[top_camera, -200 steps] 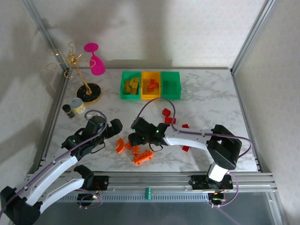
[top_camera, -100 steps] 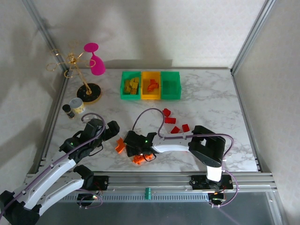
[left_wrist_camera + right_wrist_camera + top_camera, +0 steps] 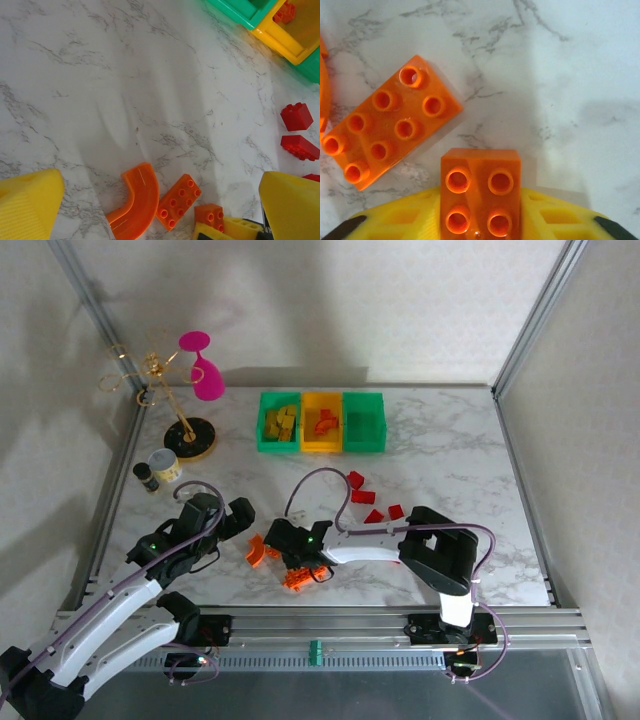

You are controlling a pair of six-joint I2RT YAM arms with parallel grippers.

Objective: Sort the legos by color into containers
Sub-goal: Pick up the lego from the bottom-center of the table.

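**Inspector:** Right gripper [image 3: 297, 552], condition?

**Recorder:** Jaws clamped on a small orange four-stud plastic brick [image 3: 480, 192]. Yellow fingers [image 3: 405, 220] press against both its sides. Location: well apart from the yellow-orange open rectangular plastic bin [image 3: 322, 446], on that bin's arm-base side. I cannot tell whether the brick is clear of the white marble tabletop [image 3: 450, 450].

**Inspector:** Left gripper [image 3: 238, 517]?

**Recorder:** Jaws wide apart, nothing between them. It stands well apart from the yellow-orange bin, on the base side and off to the left.

**Inspector:** Loose pieces?

**Recorder:** A flat orange eight-stud brick [image 3: 390, 122] and a curved orange piece [image 3: 135, 200] lie on the marble, base side of the yellow-orange bin and well apart from it. Several small red bricks [image 3: 362, 497] lie on the same side, nearer the bin and slightly right of it.

**Inspector:** The bins themselves?

**Recorder:** One green bin [image 3: 279, 446] touches the yellow-orange bin's left flank and holds yellow bricks [image 3: 281, 422]. A second green bin [image 3: 364, 445] touches its right flank. The yellow-orange bin holds orange-red pieces [image 3: 324, 423].
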